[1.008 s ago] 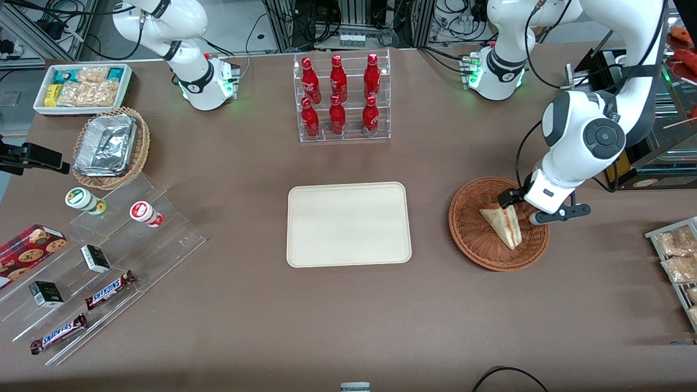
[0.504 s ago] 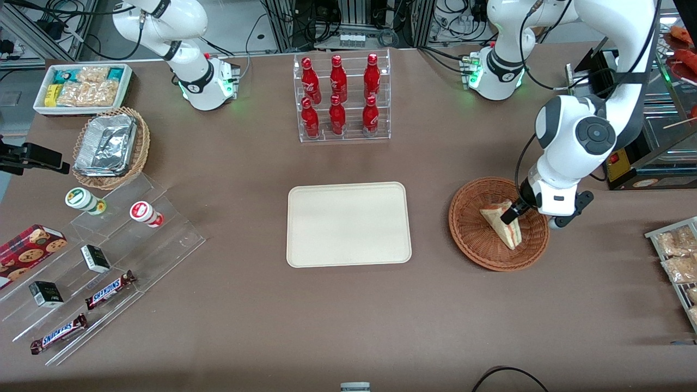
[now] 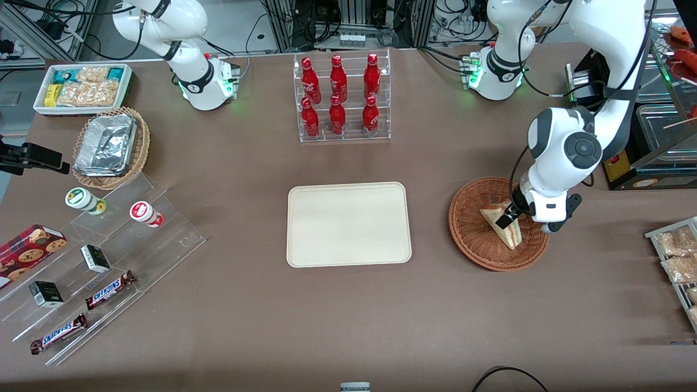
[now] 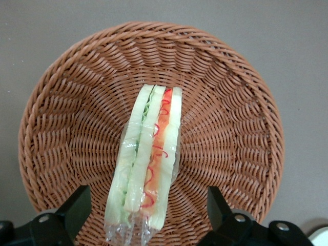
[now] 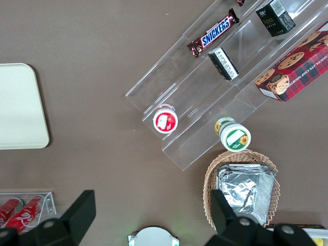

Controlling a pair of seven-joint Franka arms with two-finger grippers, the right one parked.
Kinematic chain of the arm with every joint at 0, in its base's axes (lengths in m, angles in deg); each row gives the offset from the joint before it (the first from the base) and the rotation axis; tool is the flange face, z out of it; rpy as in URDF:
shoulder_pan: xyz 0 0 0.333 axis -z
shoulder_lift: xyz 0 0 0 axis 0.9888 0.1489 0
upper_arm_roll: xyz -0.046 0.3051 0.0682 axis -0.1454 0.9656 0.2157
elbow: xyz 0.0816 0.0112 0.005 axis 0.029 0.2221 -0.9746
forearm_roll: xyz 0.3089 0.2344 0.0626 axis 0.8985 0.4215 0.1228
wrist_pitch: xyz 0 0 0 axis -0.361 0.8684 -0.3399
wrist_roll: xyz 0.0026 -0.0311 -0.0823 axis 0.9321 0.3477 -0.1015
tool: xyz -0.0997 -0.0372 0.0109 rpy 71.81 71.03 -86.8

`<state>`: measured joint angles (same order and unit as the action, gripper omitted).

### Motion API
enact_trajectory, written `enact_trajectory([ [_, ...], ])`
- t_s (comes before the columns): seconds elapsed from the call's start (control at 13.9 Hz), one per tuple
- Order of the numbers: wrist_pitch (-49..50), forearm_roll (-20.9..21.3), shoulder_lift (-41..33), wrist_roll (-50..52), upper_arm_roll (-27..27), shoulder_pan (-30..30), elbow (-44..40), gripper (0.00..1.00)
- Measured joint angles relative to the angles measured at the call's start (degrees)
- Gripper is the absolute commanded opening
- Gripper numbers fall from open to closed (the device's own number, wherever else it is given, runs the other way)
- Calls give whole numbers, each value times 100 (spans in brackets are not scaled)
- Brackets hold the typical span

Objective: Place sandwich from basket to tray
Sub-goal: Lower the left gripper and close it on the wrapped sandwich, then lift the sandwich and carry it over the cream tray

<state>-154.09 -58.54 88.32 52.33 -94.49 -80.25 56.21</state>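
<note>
My jaws are spread wide and straddle the sandwich (image 4: 148, 164), one finger (image 4: 77, 207) on each side with clear gaps to the wrapped wedge, so nothing is gripped yet. Over the last second I have lowered the gripper (image 3: 514, 215) partway over the wedge, with hardly any sideways movement, and turned the wrist so the fingers now line up across the sandwich's thin dimension; I read that as the approach being done, with only the rest of the descent and close left. The sandwich lies in the basket (image 3: 472, 231), its filling edge facing up at my wrist camera, point toward the basket's rim nearer the front camera. In the wrist view the woven wall (image 4: 46, 128) rises around it, so I judge the fingers have room to drop beside the wedge but must stop before the weave. Once lifted over the rim, the path to the tray (image 3: 348, 224) looks open: bare brown table lies between basket and tray, and the rack of red bottles (image 3: 340, 98) stands well apart, farther from the front camera.
</note>
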Motion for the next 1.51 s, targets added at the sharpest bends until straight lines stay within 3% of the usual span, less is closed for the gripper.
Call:
enact_trajectory([
  [0.36,-29,80,285,0,-8,2,2,97],
  [0.43,-32,107,343,0,-8,2,2,68],
  [0.5,-35,122,396,0,-8,2,2,29],
  [0.58,-39,133,435,0,-9,2,2,0],
  [1.01,483,541,427,-122,-57,3,-228,0],
  [1.3,1993,543,326,-469,-129,108,-1317,0],
  [1.51,2318,543,420,-578,-152,540,-1850,0],
])
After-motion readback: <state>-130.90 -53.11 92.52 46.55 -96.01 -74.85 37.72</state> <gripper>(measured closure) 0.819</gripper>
